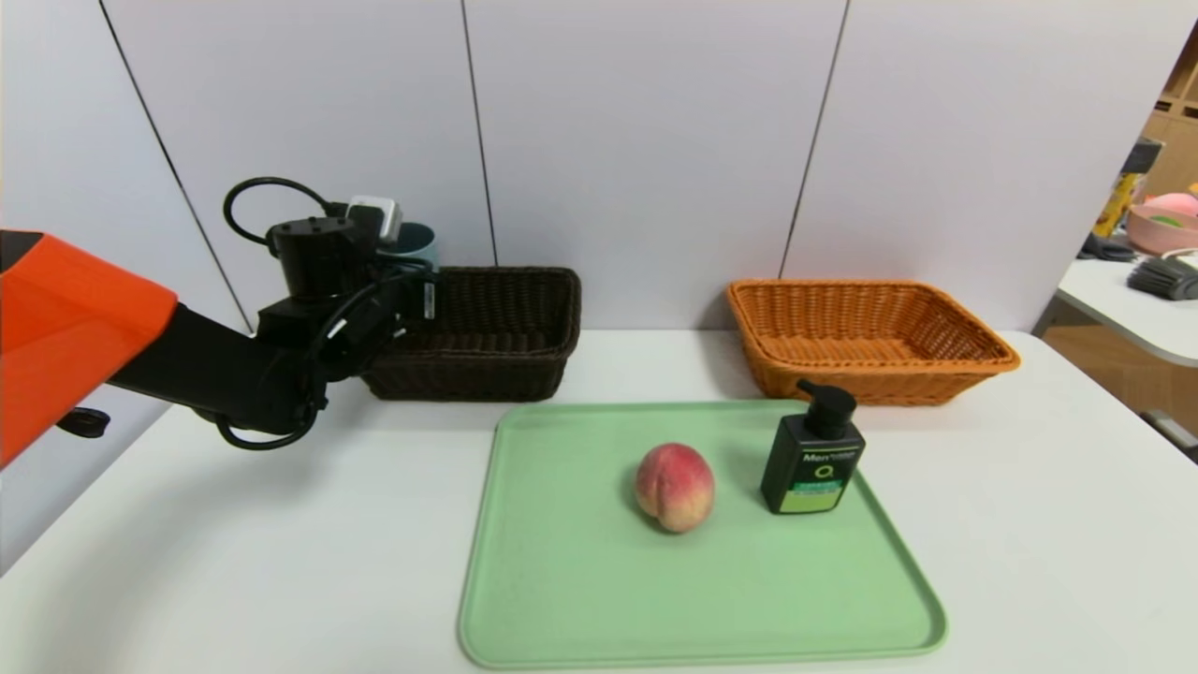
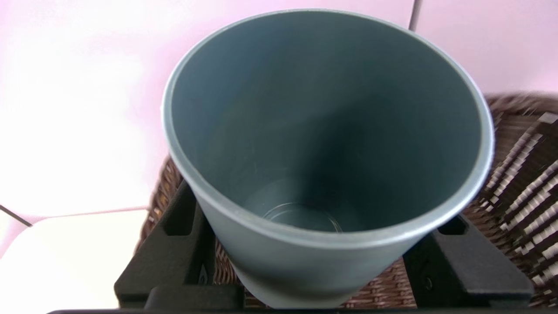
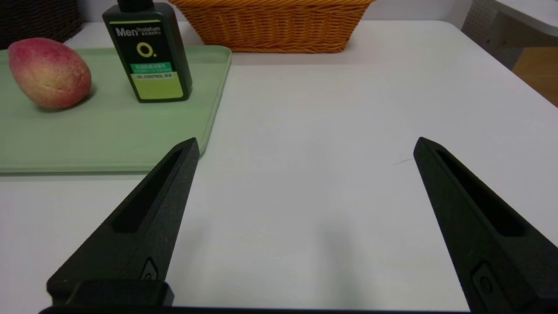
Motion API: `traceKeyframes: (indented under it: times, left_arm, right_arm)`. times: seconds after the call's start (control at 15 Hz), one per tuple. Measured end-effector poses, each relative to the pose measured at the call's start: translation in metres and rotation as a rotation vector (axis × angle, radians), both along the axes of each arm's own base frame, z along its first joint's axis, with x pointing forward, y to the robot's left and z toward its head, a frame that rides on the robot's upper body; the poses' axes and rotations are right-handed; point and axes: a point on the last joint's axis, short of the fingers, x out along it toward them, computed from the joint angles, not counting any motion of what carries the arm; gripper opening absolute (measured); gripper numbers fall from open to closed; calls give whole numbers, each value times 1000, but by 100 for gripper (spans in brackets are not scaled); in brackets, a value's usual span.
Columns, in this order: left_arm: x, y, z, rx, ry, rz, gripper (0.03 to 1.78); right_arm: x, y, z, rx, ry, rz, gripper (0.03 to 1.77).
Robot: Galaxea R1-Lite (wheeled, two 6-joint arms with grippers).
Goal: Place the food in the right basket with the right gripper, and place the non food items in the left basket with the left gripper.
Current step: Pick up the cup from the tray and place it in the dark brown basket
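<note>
My left gripper (image 1: 410, 281) is shut on the grey-blue cup (image 1: 418, 245), holding it upright over the left end of the dark brown left basket (image 1: 510, 328). In the left wrist view the cup (image 2: 327, 144) fills the space between the black fingers (image 2: 174, 244), with the basket weave (image 2: 518, 183) beneath. The peach (image 1: 675, 487) and the black pump bottle (image 1: 812, 463) stand on the green tray (image 1: 580, 599). The orange-tan right basket (image 1: 866, 337) sits behind them. My right gripper (image 3: 305, 144) hovers open and empty over bare table to the right of the tray; the peach (image 3: 49, 72) and bottle (image 3: 152, 56) lie beyond it.
Both baskets stand against the grey panel wall. A second table (image 1: 1123, 309) at the far right carries a pink bowl (image 1: 1165, 225) and a dark brush (image 1: 1165, 278). The tray's rim (image 3: 220, 87) lies just beside my right gripper's near finger.
</note>
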Motion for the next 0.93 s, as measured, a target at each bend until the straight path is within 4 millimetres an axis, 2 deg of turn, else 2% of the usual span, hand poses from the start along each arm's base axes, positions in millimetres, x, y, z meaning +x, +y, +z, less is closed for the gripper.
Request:
traceKeyframes:
  times: [0.47, 0.93]
  left_arm:
    - [11, 2, -24, 10, 61, 1, 114]
    - [17, 4, -19, 11, 63, 8, 114]
  right_arm:
    - [0, 0, 0, 0, 1, 0, 170]
    - [0, 0, 0, 0, 0, 0, 170]
